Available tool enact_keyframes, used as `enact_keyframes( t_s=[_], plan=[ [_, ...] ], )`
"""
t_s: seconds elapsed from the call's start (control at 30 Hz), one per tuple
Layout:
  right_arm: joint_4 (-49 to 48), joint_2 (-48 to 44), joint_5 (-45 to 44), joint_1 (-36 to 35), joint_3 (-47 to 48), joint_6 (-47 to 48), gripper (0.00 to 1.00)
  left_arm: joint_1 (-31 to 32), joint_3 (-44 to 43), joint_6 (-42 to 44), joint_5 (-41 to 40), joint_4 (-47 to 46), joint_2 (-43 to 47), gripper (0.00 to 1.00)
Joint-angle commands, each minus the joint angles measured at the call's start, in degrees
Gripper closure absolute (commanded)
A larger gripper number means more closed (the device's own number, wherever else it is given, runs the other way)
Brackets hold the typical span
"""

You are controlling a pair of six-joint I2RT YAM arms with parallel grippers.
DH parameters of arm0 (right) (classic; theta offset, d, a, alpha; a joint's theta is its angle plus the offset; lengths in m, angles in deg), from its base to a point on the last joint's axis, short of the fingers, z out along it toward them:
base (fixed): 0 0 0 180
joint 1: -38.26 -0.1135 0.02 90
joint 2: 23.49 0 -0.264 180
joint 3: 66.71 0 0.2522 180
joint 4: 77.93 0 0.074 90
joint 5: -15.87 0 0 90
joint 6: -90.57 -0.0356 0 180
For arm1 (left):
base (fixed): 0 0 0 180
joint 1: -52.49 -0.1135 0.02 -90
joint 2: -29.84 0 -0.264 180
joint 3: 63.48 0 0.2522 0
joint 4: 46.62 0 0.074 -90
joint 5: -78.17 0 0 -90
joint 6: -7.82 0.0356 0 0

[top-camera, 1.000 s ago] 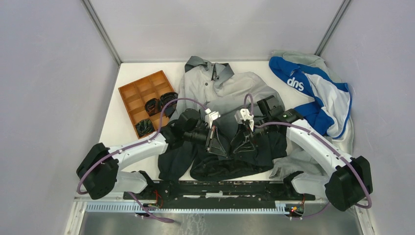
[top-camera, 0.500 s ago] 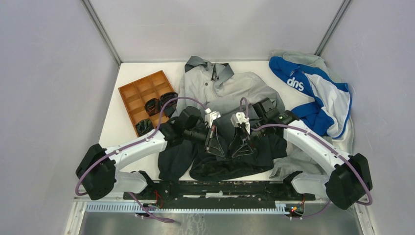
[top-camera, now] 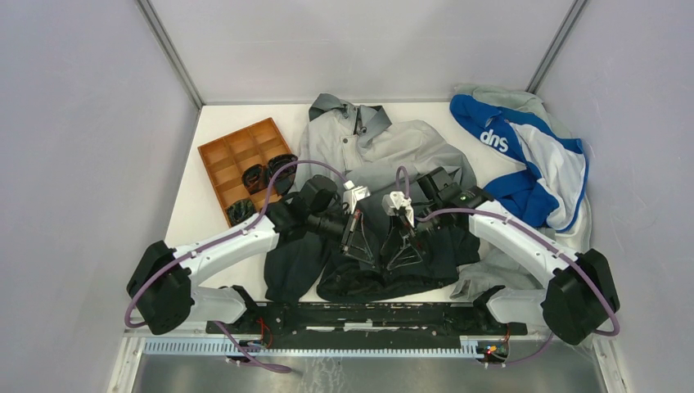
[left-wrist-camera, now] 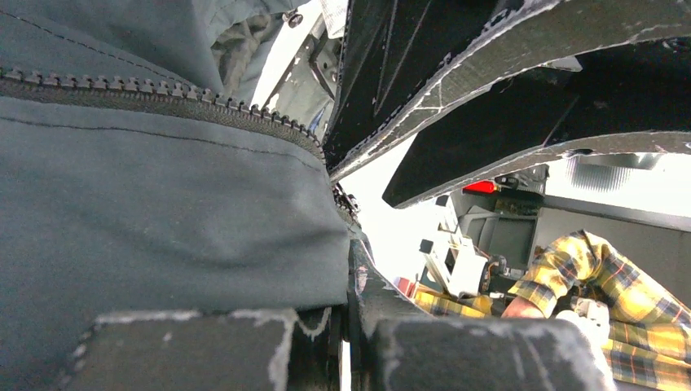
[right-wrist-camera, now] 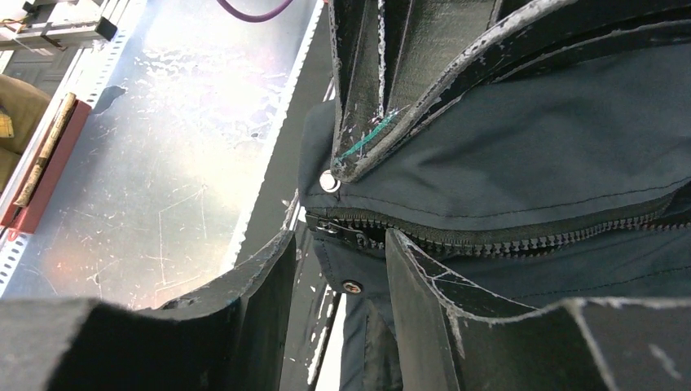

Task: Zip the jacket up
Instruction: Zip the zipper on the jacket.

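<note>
The jacket (top-camera: pixel 368 151) lies spread on the table, light grey at the collar and black at the near hem. My left gripper (top-camera: pixel 366 255) is at the hem, shut on the dark fabric (left-wrist-camera: pixel 163 228) just below the zipper teeth (left-wrist-camera: pixel 163 102). Its jaws (left-wrist-camera: pixel 349 285) pinch the cloth edge. My right gripper (top-camera: pixel 403 260) stands open right beside it. In the right wrist view its fingers (right-wrist-camera: pixel 341 240) straddle the zipper's bottom end, with the slider (right-wrist-camera: pixel 326 226) between the tips and not clamped. The zipper (right-wrist-camera: pixel 530 240) runs off to the right.
A brown compartment tray (top-camera: pixel 237 151) holding dark items (top-camera: pixel 255 176) sits at the left. A blue-and-white garment (top-camera: pixel 524 155) is heaped at the back right. Light grey cloth (top-camera: pixel 483 278) lies under the right arm. A metal rail (top-camera: pixel 327 348) runs along the near edge.
The right gripper has shifted slightly toward the near edge. The left gripper keeps its hold and has barely moved.
</note>
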Motion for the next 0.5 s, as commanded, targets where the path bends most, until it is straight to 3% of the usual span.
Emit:
enact_keyframes(
  t_s=[0.0, 0.47],
  plan=[
    [-2.31, 0.29, 0.86, -0.81, -0.42, -1.67, 0.49, 0.19, -3.05, 2.22, 3.19, 0.73, 0.71, 0.98],
    [-4.52, -2.0, 0.6, -0.9, -2.56, -3.72, 0.54, 0.67, -4.41, 2.72, 4.7, 3.42, -0.64, 0.98]
  ],
)
